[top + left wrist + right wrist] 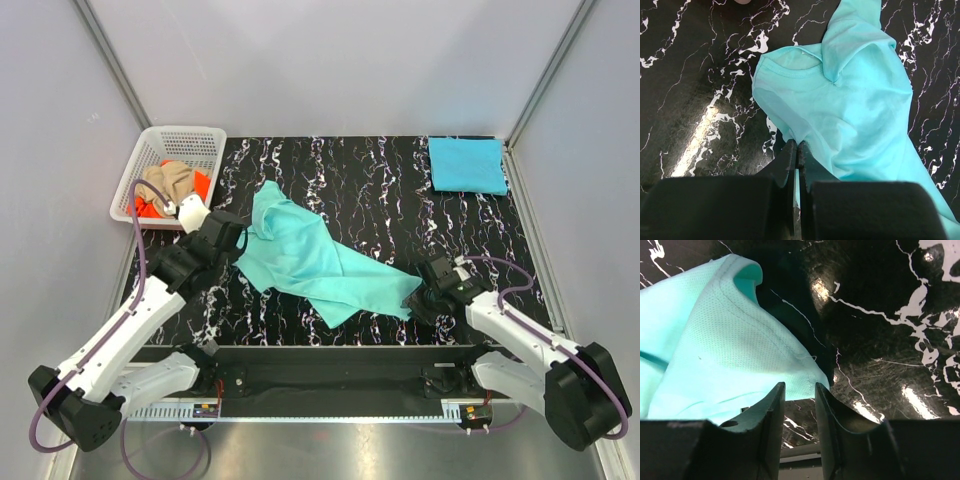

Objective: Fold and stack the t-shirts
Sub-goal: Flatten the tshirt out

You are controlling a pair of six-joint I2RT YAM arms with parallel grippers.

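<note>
A mint-teal t-shirt (310,255) lies crumpled and stretched slantwise across the middle of the black marbled table. My left gripper (238,240) is at its left edge. In the left wrist view the left gripper (798,146) is shut on a fold of the mint-teal shirt (850,105) just below the collar. My right gripper (415,300) is at the shirt's lower right corner. In the right wrist view the right gripper (799,389) is open, and the shirt's hem (740,355) ends right at its fingertips. A folded sky-blue t-shirt (467,165) lies at the back right.
A white lattice basket (180,131) stands at the back left, holding a tan shirt (172,180) and an orange shirt (148,207). Grey walls close in three sides. The table's front edge runs just behind the arm bases.
</note>
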